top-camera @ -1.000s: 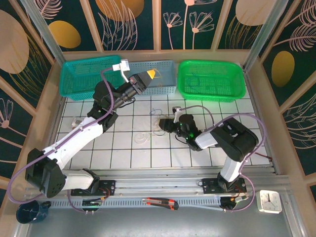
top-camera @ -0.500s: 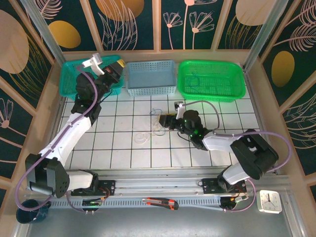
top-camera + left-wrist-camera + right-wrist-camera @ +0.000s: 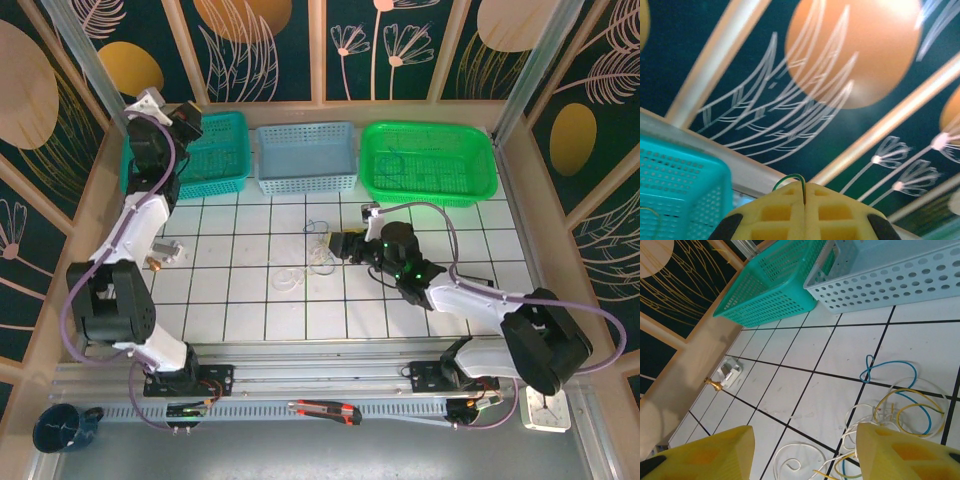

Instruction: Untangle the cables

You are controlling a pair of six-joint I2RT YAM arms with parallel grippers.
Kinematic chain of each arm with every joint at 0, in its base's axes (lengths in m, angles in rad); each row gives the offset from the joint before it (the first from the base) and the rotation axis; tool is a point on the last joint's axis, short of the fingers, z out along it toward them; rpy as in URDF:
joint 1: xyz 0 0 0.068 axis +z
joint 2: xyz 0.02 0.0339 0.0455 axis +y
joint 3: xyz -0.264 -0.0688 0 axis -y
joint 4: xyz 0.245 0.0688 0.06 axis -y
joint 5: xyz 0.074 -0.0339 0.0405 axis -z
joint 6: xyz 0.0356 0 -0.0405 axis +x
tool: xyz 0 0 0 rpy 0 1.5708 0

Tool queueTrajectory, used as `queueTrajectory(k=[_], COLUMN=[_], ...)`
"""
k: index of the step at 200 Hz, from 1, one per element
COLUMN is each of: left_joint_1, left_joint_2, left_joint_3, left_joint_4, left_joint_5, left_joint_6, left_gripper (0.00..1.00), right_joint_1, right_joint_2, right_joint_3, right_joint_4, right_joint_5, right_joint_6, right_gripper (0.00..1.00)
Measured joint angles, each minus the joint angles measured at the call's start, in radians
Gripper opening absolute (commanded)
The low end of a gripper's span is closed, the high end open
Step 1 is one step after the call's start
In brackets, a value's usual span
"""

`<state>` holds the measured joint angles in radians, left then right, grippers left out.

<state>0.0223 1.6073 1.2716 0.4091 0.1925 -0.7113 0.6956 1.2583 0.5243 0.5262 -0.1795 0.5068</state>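
The table (image 3: 240, 300) is covered in white square tiles with black joints and edged by a pale wooden border. Around it stand dark teal wall panels (image 3: 265, 60) painted with golden discs and white leaves and flowers, divided by wooden battens.

3 perforated baskets sit in a row along the far edge: a teal basket (image 3: 220, 155) at left, a light blue basket (image 3: 305, 158) in the middle and a green basket (image 3: 428, 165) at right. The cables (image 3: 312, 258), a loose bundle of thin yellowish, white and blue loops, lie on the tiles near the table's centre, apart from the baskets.

The right gripper (image 3: 335, 245) sits low, just right of the bundle. Its wrist view shows the yellow fingers well parted with nothing between them.

The left gripper (image 3: 190, 120) is raised at the far left corner, by the teal basket. Its 2 yellow pads (image 3: 775, 215) are pressed together on a thin green wire (image 3: 790, 177) that arcs out of the seam.

A small clear piece (image 3: 165, 250) with a brass tip lies at the left of the tiles. Beyond the near rail (image 3: 320, 365) are a box cutter (image 3: 325, 410), a clock (image 3: 547, 407) at right and a dark mug (image 3: 62, 428) at left.
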Motion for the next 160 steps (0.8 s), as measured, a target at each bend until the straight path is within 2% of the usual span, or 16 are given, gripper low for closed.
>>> queueTrajectory(k=[37, 52, 68, 86, 94, 122, 160], left_joint_1=[0.034, 0.047, 0.063, 0.076, 0.08, 0.087, 0.086], left_joint_2=[0.146, 0.213, 0.288, 0.357, 0.385, 0.427, 0.422], left_joint_3=[0.107, 0.157, 0.217, 0.275, 0.302, 0.364, 0.403], left_joint_4=[-0.023, -0.033, -0.054, -0.082, -0.1, -0.152, -0.151], left_joint_5=[-0.03, -0.041, -0.045, -0.044, -0.044, -0.043, -0.001], left_joint_6=[0.035, 0.042, 0.048, 0.061, 0.063, 0.065, 0.058], left_gripper=[0.04, 0.09, 0.21, 0.43, 0.5, 0.69, 0.91], right_joint_1=[0.0, 0.0, 0.0, 0.0, 0.0, 0.0, 0.0], right_joint_2=[-0.038, -0.05, -0.062, -0.078, -0.086, -0.108, -0.111], right_joint_3=[0.0, 0.0, 0.0, 0.0, 0.0, 0.0, 0.0], right_joint_4=[-0.043, -0.064, -0.086, -0.109, -0.119, -0.14, -0.143], right_joint_5=[0.004, 0.006, 0.008, 0.015, 0.019, 0.026, 0.026], right_joint_6=[0.0, 0.0, -0.002, -0.003, -0.003, -0.004, -0.003], right_gripper=[0.56, 0.56, 0.56, 0.56, 0.56, 0.56, 0.56])
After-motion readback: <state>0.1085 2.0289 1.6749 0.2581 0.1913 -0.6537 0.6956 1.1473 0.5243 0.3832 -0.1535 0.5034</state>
